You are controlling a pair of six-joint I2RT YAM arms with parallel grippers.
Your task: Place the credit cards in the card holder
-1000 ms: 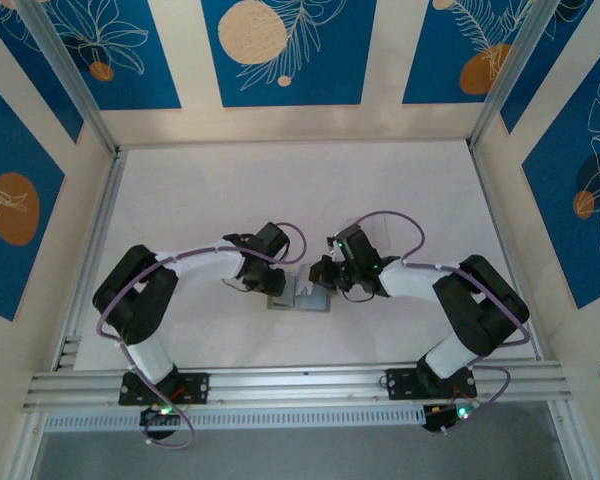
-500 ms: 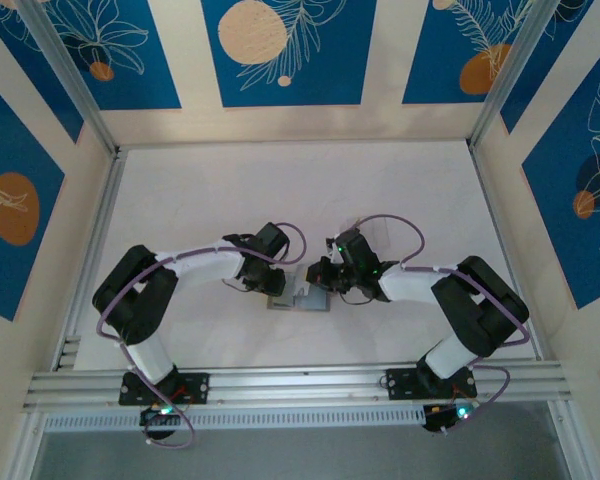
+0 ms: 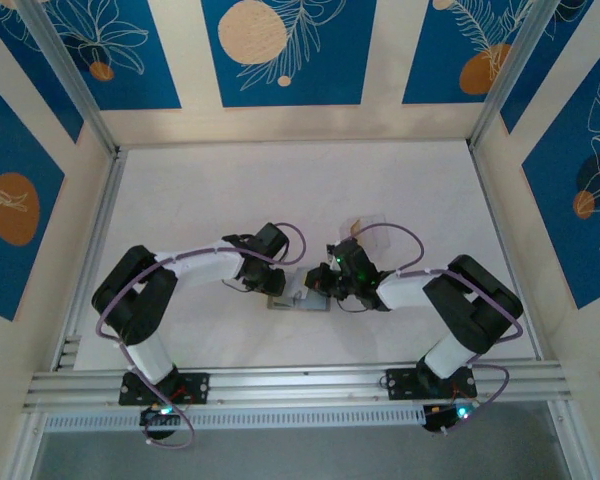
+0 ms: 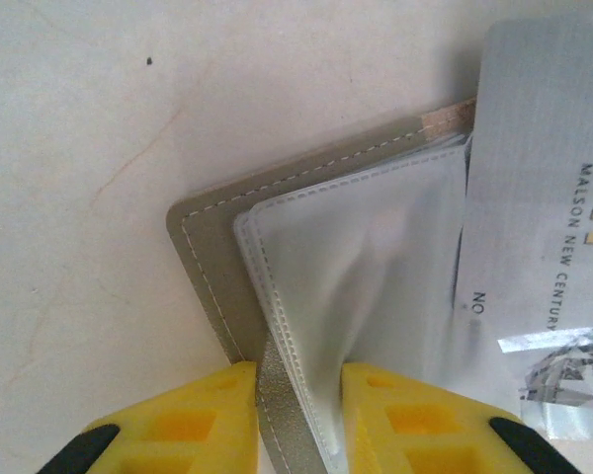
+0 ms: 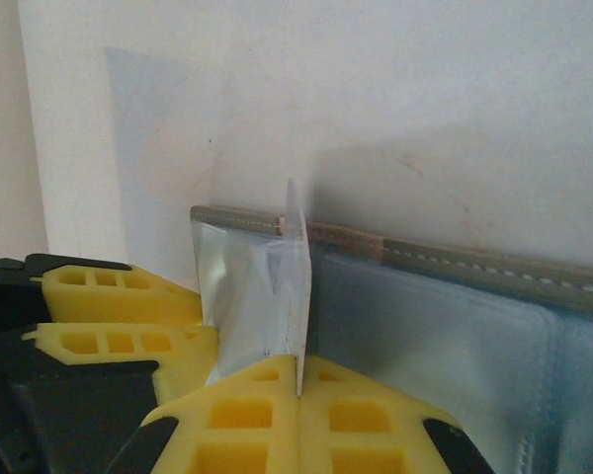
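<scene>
Left gripper point(image 4: 298, 395): its yellow pads are clamped on one edge of the flat grey stitched card holder point(image 4: 346, 267). The grey cover and a pale translucent inner pocket both sit between them.
Right gripper point(image 5: 298, 390): its yellow pads are pressed together on the thin silver-grey rectangular credit card point(image 5: 295, 286), with the card's edge caught between them.
Card holder position: it lies open on the white table surface point(image 4: 128, 118), near the middle and toward the near edge, between the two grippers.
Credit card position: it is at the holder's open side and touches the pocket area. Whether it is inside a pocket cannot be told.
Left wrist view: shows the card's printed face, with small lettering and a shiny hologram patch at one corner. The card overlaps the right part of the pocket.
Right wrist view: shows the same card edge-on as a thin upright line. The bluish-grey inside of the holder lies to its right, a lifted translucent flap to its left, and the other arm's yellow fingers point(image 5: 119, 296) at far left.
Top external view: both grippers meet over the holder, just apart from each other. The card shows there as a pale shape between them.
</scene>
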